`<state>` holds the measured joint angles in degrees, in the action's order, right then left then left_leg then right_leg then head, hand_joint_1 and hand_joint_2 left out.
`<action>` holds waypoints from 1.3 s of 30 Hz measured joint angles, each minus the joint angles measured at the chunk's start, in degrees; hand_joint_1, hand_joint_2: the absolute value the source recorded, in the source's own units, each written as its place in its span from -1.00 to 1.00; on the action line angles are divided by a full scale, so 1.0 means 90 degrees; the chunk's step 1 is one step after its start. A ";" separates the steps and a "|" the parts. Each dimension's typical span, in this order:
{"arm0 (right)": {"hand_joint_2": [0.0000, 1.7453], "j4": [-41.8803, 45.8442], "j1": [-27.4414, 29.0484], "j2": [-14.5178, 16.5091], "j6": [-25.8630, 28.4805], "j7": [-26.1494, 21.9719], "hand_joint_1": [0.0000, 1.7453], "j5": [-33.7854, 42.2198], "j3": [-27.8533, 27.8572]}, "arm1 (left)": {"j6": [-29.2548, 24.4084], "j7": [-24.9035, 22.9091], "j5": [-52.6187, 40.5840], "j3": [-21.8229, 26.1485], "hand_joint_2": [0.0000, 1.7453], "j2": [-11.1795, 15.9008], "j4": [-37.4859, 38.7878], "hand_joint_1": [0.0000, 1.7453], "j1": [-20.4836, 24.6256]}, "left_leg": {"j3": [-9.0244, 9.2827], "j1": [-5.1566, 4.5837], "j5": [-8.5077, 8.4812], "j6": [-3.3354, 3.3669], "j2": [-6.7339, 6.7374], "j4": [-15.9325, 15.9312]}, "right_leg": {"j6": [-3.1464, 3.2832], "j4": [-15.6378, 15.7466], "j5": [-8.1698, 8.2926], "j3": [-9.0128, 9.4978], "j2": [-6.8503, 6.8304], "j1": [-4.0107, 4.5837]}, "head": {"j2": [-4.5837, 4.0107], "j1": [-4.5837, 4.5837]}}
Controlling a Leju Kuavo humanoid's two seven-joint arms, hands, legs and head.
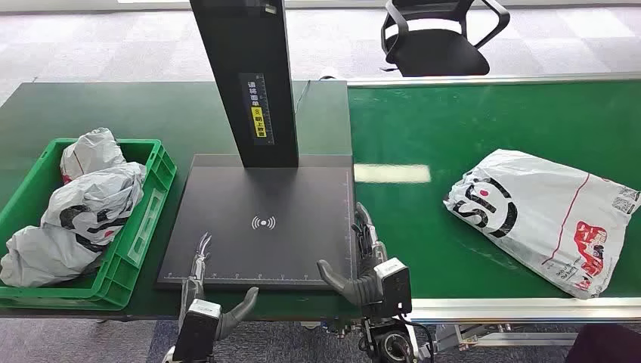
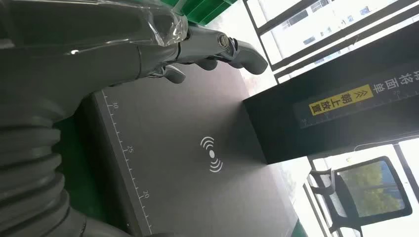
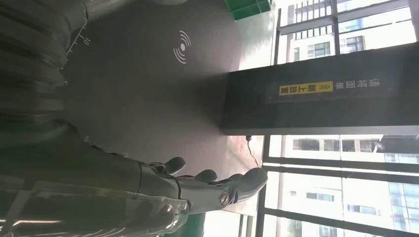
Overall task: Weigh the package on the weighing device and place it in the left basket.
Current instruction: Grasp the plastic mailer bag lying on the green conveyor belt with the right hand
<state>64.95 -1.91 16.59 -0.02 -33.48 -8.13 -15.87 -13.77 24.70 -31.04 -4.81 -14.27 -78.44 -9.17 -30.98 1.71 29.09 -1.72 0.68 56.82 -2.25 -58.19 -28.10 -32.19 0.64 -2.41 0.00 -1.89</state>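
Both hands sit lowest in head view, at near edge of the weighing device (image 1: 261, 227): left hand (image 1: 202, 291) over its near-left corner, right hand (image 1: 368, 261) at its near-right edge. Each is released, fingers apart and stretched fwd, thumbs angled inward, nothing held; wrist views show same, left hand (image 2: 197, 47) and right hand (image 3: 197, 190) hovering over the dark platform w/ ruler marks along the rim. Ahead of both hands, centre of platform, is a white wireless symbol (image 1: 263, 222); beyond it stands a black upright column (image 1: 249, 79) w/ a yellow label. Package (image 1: 540, 215), white bag w/ black and red print, lies well to the right of right hand on the green belt (image 1: 453, 128), apart from the scale. Left of left hand, just beside the scale, is the green basket (image 1: 155, 200), holding similar white bags (image 1: 83, 208). Black office chair (image 1: 438, 34) stands far beyond the belt.
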 joint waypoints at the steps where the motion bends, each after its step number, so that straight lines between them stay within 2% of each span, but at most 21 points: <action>1: 1.00 0.0009 0.0006 0.0001 0.0000 0.0007 -1.00 -0.0004 0.0000 | -0.0002 -0.0002 0.0000 -0.0002 1.00 0.0000 0.0000 -1.00 0.0000 | 0.0000 0.0000 0.0000 0.0000 0.0000 0.0000 | 0.0000 0.0000 0.0000 0.0000 0.0000 0.0000 | 0.0000 0.0000; 3: 1.00 0.0053 0.0028 0.0001 0.0080 0.0042 -1.00 -0.0090 0.0002 | -0.0015 -0.0014 0.0000 -0.0006 1.00 0.0002 -0.0002 -1.00 0.0000 | 0.0000 0.0000 0.0000 0.0000 0.0000 0.0000 | 0.0000 0.0000 0.0000 0.0000 0.0000 0.0000 | 0.0000 0.0001; 5: 1.00 0.0153 0.0059 -0.0007 0.0584 0.0191 -1.00 -0.0613 0.0004 | -0.0053 -0.0050 -0.0007 -0.0015 1.00 0.0009 -0.0013 -1.00 -0.0004 | -0.0001 0.0000 0.0000 0.0000 0.0000 0.0000 | 0.0000 0.0000 0.0000 0.0000 0.0000 0.0000 | 0.0000 0.0001; 7: 1.00 0.0286 0.0062 -0.0052 0.1597 0.0667 -1.00 -0.1937 0.0015 | -0.0083 -0.0118 -0.0038 -0.0021 1.00 0.0012 -0.0059 -1.00 -0.0026 | -0.0001 0.0000 0.0000 0.0000 0.0000 0.0000 | 0.0000 0.0000 0.0000 0.0000 0.0000 0.0000 | 0.0000 0.0000; 9: 1.00 0.0416 0.0026 -0.0153 0.2533 0.1463 -1.00 -0.3688 0.0087 | -0.0073 -0.0187 -0.0094 -0.0024 1.00 0.0012 -0.0133 -1.00 -0.0061 | -0.0001 -0.0001 0.0000 0.0000 -0.0001 0.0001 | 0.0000 0.0000 0.0000 0.0000 0.0000 -0.0001 | 0.0000 -0.0001; 10: 1.00 0.0469 0.0000 -0.0214 0.2820 0.1825 -1.00 -0.4417 0.0152 | -0.0064 -0.0208 -0.0122 -0.0026 1.00 0.0012 -0.0163 -1.00 -0.0075 | -0.0001 -0.0001 0.0000 0.0000 -0.0001 0.0001 | 0.0000 0.0001 0.0000 0.0001 -0.0001 -0.0001 | 0.0000 -0.0001; 13: 1.00 0.0560 -0.0075 -0.0367 0.3193 0.2438 -1.00 -0.5646 0.0416 | -0.0050 -0.0223 -0.0155 -0.0032 1.00 0.0012 -0.0189 -1.00 -0.0086 | -0.0001 -0.0002 0.0000 0.0000 -0.0003 0.0002 | -0.0001 0.0001 0.0001 0.0003 -0.0002 -0.0002 | 0.0000 -0.0001; 16: 1.00 0.0600 -0.0206 -0.0639 0.3232 0.3128 -1.00 -0.6619 0.0826 | -0.0027 -0.0163 -0.0128 -0.0044 1.00 0.0015 -0.0183 -1.00 -0.0084 | 0.0000 -0.0003 0.0000 0.0000 -0.0002 0.0003 | -0.0001 0.0002 0.0002 0.0003 -0.0001 -0.0003 | 0.0000 0.0000; 19: 1.00 0.0486 -0.0455 -0.1071 0.2610 0.3378 -1.00 -0.6432 0.1276 | 0.0012 -0.0076 -0.0035 -0.0087 1.00 0.0036 -0.0152 -1.00 -0.0069 | 0.0002 -0.0003 0.0000 0.0001 -0.0003 0.0004 | -0.0001 0.0002 0.0003 0.0004 -0.0001 -0.0003 | 0.0000 0.0001; 23: 1.00 -0.0090 -0.0839 -0.1808 0.1691 0.2943 -1.00 -0.5269 0.1906 | 0.0064 -0.0001 0.0126 -0.0152 1.00 0.0075 -0.0065 -1.00 -0.0032 | 0.0000 -0.0005 0.0000 0.0001 -0.0014 0.0007 | -0.0003 0.0003 0.0005 0.0007 -0.0008 -0.0008 | 0.0000 0.0001; 25: 1.00 -0.0388 -0.0990 -0.2110 0.1636 0.2903 -1.00 -0.5156 0.2158 | 0.0083 0.0005 0.0163 -0.0166 1.00 0.0082 -0.0041 -1.00 -0.0019 | -0.0001 -0.0006 0.0000 0.0001 -0.0017 0.0007 | -0.0003 0.0003 0.0005 0.0006 -0.0010 -0.0010 | 0.0000 0.0001; 32: 1.00 -0.1307 -0.1462 -0.2863 0.1552 0.3378 -1.00 -0.5376 0.2645 | 0.0185 0.0005 0.0189 -0.0175 1.00 0.0086 0.0045 -1.00 0.0065 | -0.0005 -0.0006 0.0000 0.0002 -0.0010 0.0007 | -0.0003 0.0002 0.0005 0.0003 -0.0008 -0.0009 | 0.0000 0.0003; 39: 1.00 -0.2783 -0.2594 -0.3605 0.1078 0.3303 -1.00 -0.5218 0.3105 | 0.0162 0.0072 0.0281 -0.0180 1.00 0.0103 0.0177 -1.00 0.0145 | -0.0004 -0.0019 -0.0004 0.0008 -0.0012 0.0008 | -0.0015 0.0002 0.0013 0.0005 -0.0007 -0.0021 | 0.0000 0.0002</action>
<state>39.90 -25.25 -15.86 9.68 -3.76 -55.09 12.08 -12.32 25.35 -28.51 -6.43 -13.34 -76.85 -7.87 -31.01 1.54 29.05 -1.65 0.57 56.89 -2.38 -58.18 -27.98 -32.14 0.58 -2.60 0.00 -1.87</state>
